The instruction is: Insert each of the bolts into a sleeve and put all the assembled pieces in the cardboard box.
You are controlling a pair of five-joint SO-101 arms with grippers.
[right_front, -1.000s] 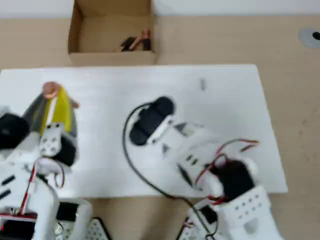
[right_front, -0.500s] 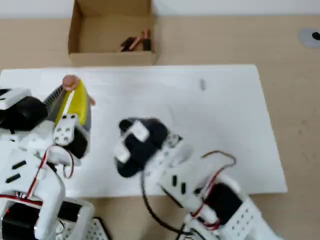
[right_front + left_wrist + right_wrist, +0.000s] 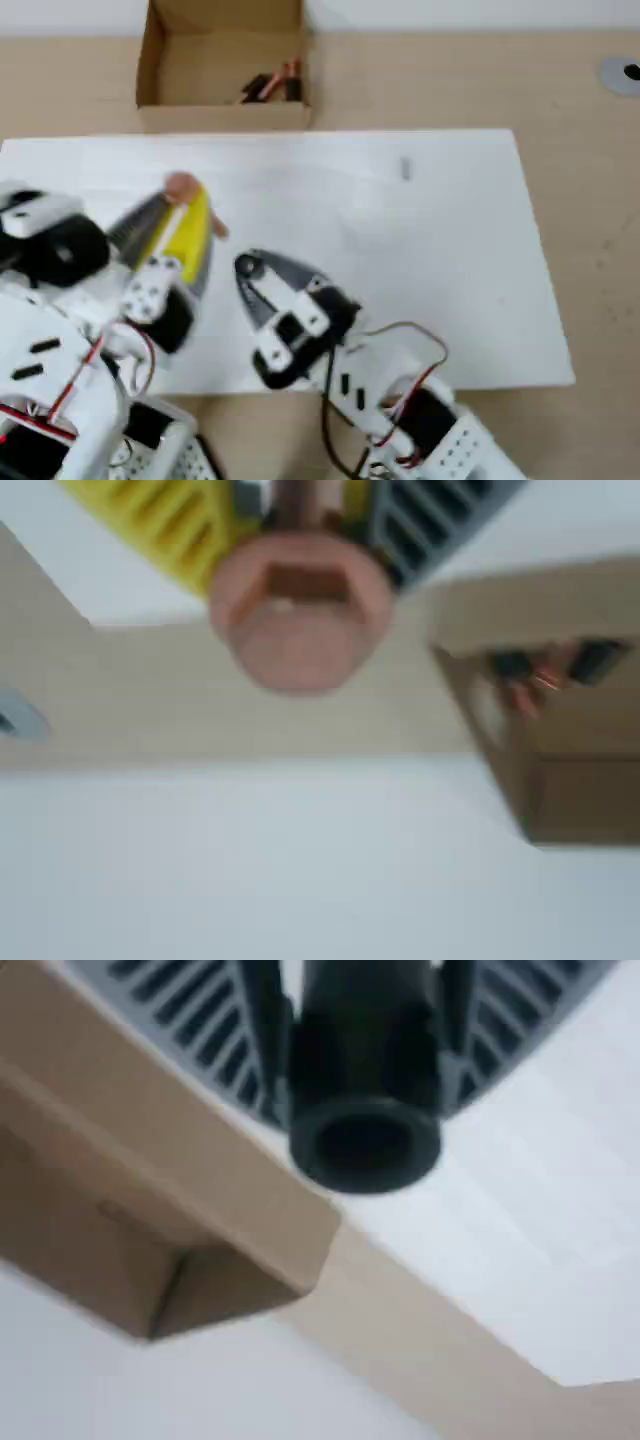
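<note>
1. The left gripper [image 3: 172,208] is pinching the copper bolt [image 3: 300,610] between its yellow and grey fingers, the bolt's head jutting past the fingertips
2. The right gripper [image 3: 256,278] is clamping the black sleeve [image 3: 365,1110], whose open end is pointing outward
3. Beneath both grippers, the white mat [image 3: 430,250] is lying flat
4. Ahead of both, past the mat's edge, the cardboard box [image 3: 220,117] is holding assembled pieces [image 3: 272,82]
</note>
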